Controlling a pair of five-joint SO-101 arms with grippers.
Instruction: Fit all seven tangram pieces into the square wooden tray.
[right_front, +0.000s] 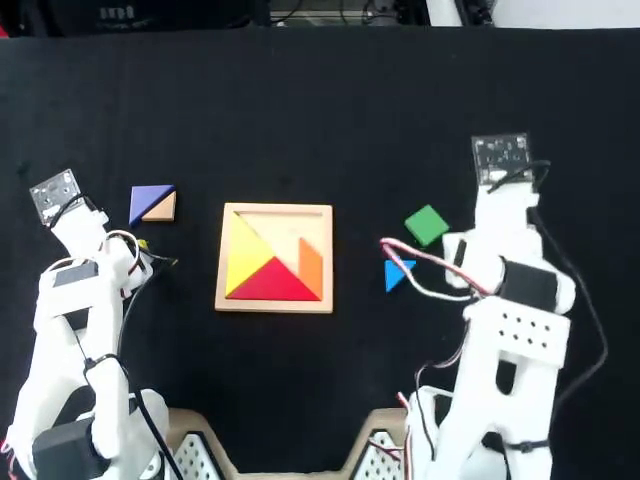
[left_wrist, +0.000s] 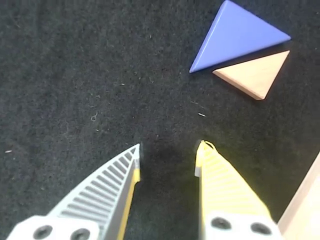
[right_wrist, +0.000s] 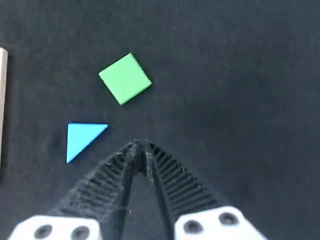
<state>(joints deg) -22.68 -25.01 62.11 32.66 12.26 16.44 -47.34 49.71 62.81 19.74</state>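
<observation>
Left gripper (left_wrist: 167, 150), jaws apart, points at the purple triangle (left_wrist: 235, 37) and tan triangle (left_wrist: 255, 75) just ahead; right gripper (right_wrist: 142, 146), jaws together, sits beside the blue triangle (right_wrist: 80, 139).

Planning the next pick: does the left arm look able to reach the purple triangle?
Probably yes: its open tool hovers over bare table near the purple triangle, nothing lying between them.

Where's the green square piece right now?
In the high view the green square tangram piece lies on the black cloth to the right of the square wooden tray, just beyond the small light-blue triangle.
</observation>
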